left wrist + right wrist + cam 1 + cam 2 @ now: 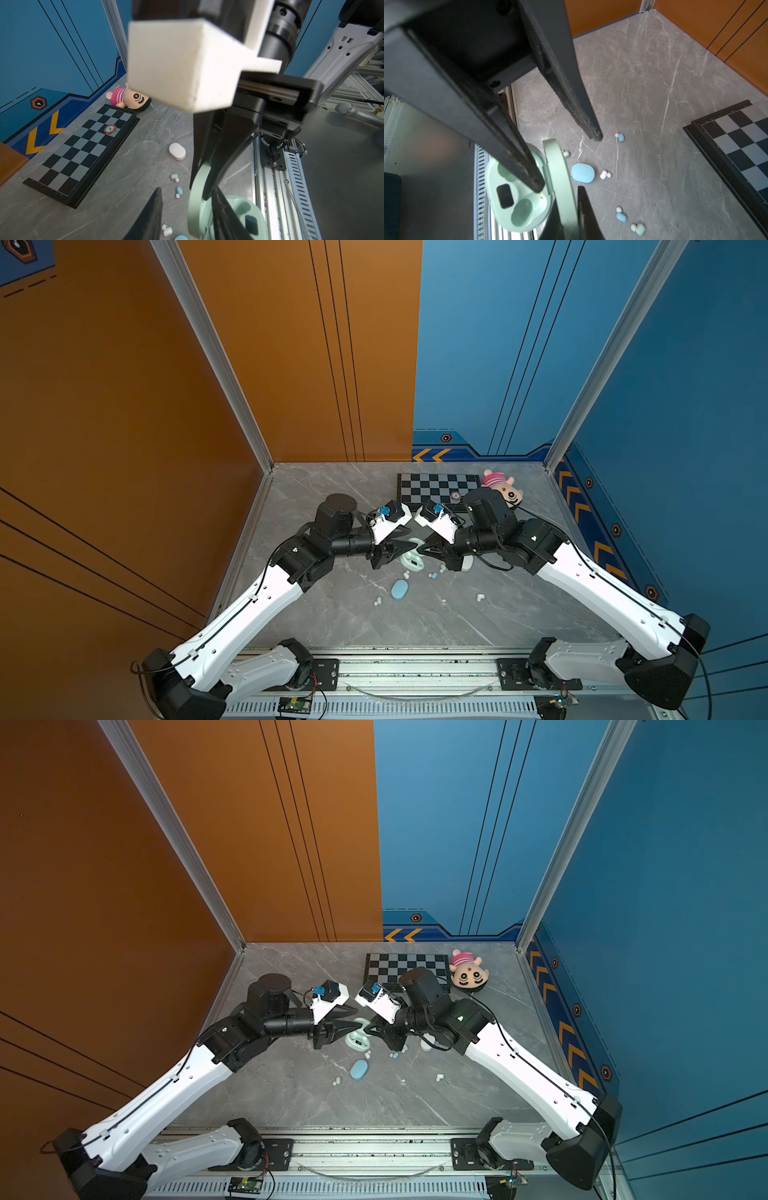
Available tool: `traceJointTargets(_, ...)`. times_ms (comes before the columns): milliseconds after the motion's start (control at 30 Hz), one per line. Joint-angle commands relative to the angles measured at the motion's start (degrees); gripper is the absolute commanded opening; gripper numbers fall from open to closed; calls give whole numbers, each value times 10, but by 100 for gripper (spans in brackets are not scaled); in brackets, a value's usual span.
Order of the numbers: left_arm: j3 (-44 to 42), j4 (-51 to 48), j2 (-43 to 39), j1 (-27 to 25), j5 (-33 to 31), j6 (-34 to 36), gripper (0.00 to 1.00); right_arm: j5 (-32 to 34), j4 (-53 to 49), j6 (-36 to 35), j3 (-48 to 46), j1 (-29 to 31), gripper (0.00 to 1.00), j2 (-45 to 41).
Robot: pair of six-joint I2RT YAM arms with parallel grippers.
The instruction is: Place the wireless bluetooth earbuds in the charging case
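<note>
1. Above the grey marble worktop, my two arms meet mid-table at an open charging case.
2. A chessboard and a plush toy lie at the far edge, well clear of the work.
3. My right gripper is clamped tight on the upright lid. My left gripper stands part open and empty, with one finger down in the base and the other beyond the lid.
4. The mint charging case hangs between them, both wells bare.
5. A closed blue case lies below the mint one, and a closed white case sits by my right arm.
6. The earbuds lie loose on the worktop around the cases, in blue, white and mint. I judge the mint bud belongs to this case.
7. As I read it, the step in hand is passing the case from my right gripper to my left.
   - I should hold the lid while the whole case hangs from it above the worktop.
   - My left gripper should close softly, which would free one gripper to fetch the mint bud.
   - The bud should then go into its well contacts down.
8. No brand or lettering is legible on any case. The mark on the red chip on the chessboard is too small to read.
</note>
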Motion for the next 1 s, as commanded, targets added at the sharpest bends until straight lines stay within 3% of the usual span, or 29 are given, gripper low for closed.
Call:
traceJointTargets(0, 16, -21, 10, -4, 23, 7, 35, -1, -7, -10, 12, 3, 0, -20)
traceJointTargets(267, 22, -22, 25, -5, 34, 1, 15, 13, -2, -7, 10, 4, 0, -22)
traceJointTargets(400, 23, -25, 26, -7, 33, -2, 0, 24, 3, -5, 9, 3, 0, -24)
traceJointTargets(500, 20, -25, 26, -8, 20, -8, 0, 42, 19, 11, 4, 0, 0, -29)
traceJointTargets(600, 17, -25, 25, -10, -17, -31, 0, 65, 52, 35, -12, -7, 14, -42)
traceJointTargets(633, 17, -24, 25, -9, -36, -45, 0, 72, 64, 45, -19, -12, 28, -48)
traceJointTargets(767, 2, 0, 20, -2, -105, -99, 0, 87, 120, 87, -43, -32, 55, -77)
traceJointTargets(967, -58, 81, -6, 18, -183, -175, 0, 117, 169, 200, -64, -104, 68, -114)
